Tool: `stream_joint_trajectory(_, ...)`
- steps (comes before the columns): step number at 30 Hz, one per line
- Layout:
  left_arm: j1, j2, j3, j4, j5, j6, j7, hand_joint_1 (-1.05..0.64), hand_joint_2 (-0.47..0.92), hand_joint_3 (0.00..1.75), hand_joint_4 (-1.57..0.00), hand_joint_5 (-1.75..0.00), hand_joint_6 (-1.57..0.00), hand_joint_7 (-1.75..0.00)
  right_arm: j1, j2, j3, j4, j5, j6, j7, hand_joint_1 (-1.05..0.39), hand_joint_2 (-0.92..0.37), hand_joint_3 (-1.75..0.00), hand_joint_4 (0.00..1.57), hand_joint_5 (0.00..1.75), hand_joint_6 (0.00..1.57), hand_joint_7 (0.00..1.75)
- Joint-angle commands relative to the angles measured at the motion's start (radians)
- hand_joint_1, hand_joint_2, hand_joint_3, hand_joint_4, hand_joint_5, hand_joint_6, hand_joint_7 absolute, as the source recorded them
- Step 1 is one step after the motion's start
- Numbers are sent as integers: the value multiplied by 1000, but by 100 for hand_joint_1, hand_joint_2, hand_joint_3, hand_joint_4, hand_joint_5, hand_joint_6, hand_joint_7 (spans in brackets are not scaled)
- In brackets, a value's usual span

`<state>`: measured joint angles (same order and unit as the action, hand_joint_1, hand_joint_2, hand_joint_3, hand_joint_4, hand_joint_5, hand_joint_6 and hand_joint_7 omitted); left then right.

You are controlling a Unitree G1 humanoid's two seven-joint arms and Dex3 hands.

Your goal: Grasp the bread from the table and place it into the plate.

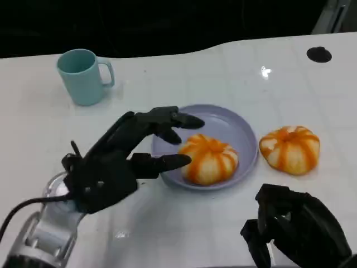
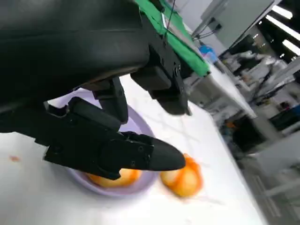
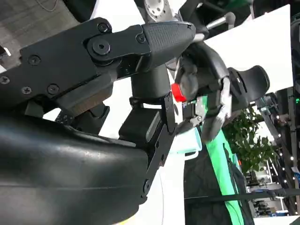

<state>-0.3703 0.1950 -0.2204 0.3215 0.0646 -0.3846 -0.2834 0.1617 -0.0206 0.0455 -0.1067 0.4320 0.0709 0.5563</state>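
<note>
A round orange-striped bread [image 1: 207, 159] lies inside the lilac plate [image 1: 237, 127] at the table's middle. My left hand [image 1: 117, 162] hovers at the plate's left rim with its fingers spread. Its fingertips [image 1: 187, 120] reach over the plate close to this bread and hold nothing. The left wrist view shows the same fingers [image 2: 117, 152] above the plate [image 2: 138, 123], with the bread [image 2: 115, 178] under them. A second bread [image 1: 290, 149] [image 2: 183, 177] sits on the table just right of the plate. My right hand [image 1: 298, 229] is held above the table at the front right with nothing in it, its fingers [image 3: 140, 44] loosely bent.
A teal mug [image 1: 83, 75] stands at the back left, well away from the plate. A small black disc [image 1: 319, 54] lies at the far right of the table. The white table's far edge [image 1: 167, 54] runs behind the mug against a dark background.
</note>
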Motion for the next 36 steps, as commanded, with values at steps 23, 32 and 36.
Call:
stream_joint_trajectory(23,578,-97,91,-551,-499,403,-136,-58,92,39,-89,-175,-67,-175,-4,-25,-13,-16,20,12,2,-95,-91,-25,121,164,104,150)
stream_joint_trajectory(32,591,-113,89,-493,-506,430,-179,-59,92,39,-87,-175,-65,-175,-19,-24,-15,6,14,-2,1,-96,-92,-26,121,164,103,150)
stream_joint_trajectory(36,580,-120,109,-474,-526,439,-196,-60,92,40,-86,-175,-64,-175,-27,-19,-15,29,13,-16,7,-96,-92,-27,121,163,103,150)
